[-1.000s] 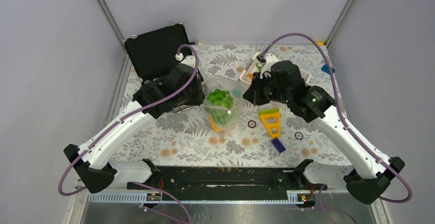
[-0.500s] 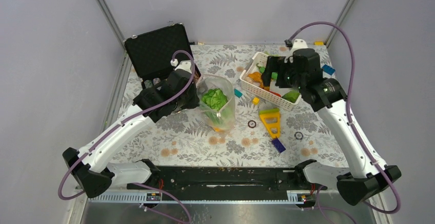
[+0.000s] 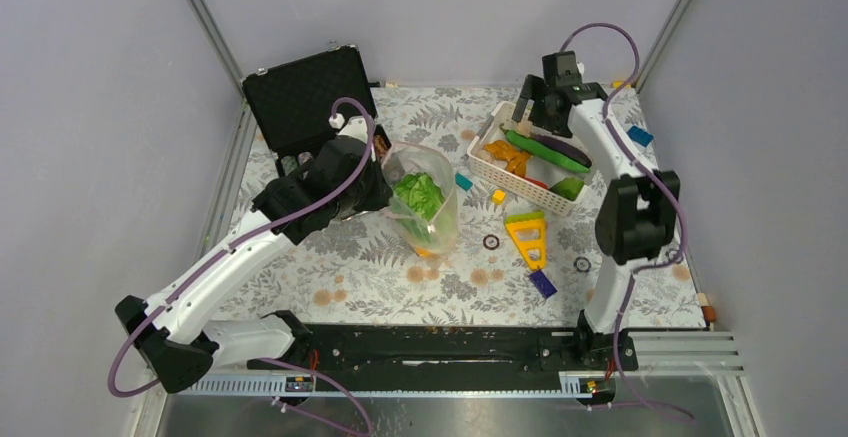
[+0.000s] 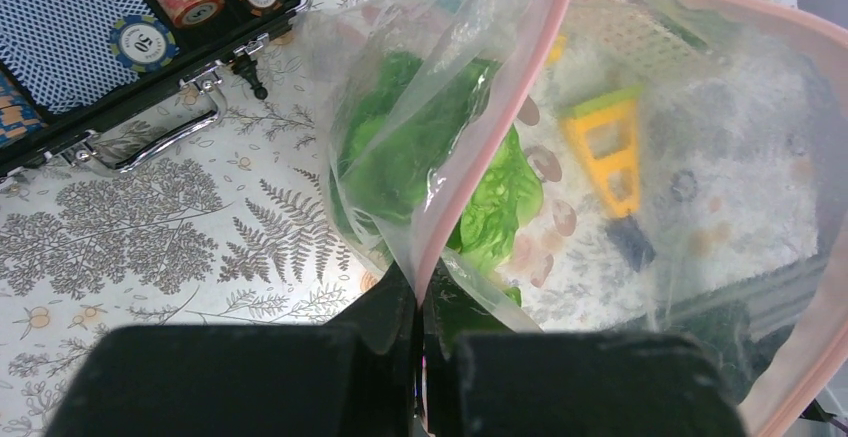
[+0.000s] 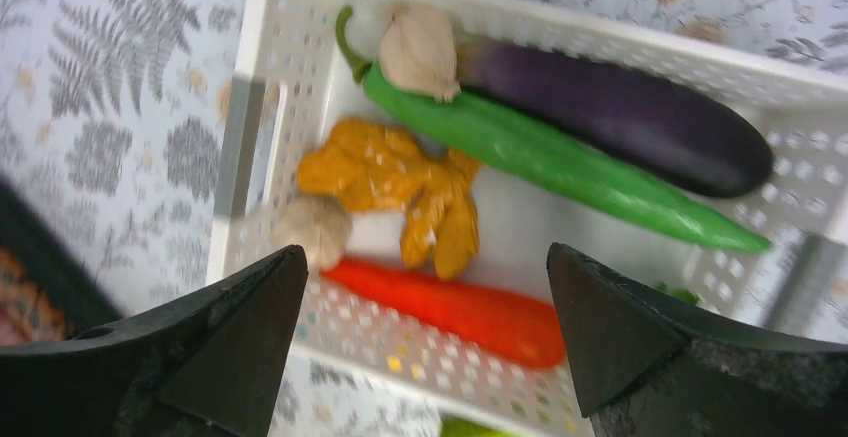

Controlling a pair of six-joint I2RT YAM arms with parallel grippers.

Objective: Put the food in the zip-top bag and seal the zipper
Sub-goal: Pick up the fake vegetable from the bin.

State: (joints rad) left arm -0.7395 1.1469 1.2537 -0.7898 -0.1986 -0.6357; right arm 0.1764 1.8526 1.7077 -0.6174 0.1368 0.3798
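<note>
Loading step, I judge about midway: lettuce is in the bag, and more food lies in the basket. My left pincer is clenched on the zipper, propping the mouth open. My right pincer hangs released over the basket, with the orange lump and chili below between its fingers. Next move: descend and pinch one piece, clear of the lattice wall.
</note>
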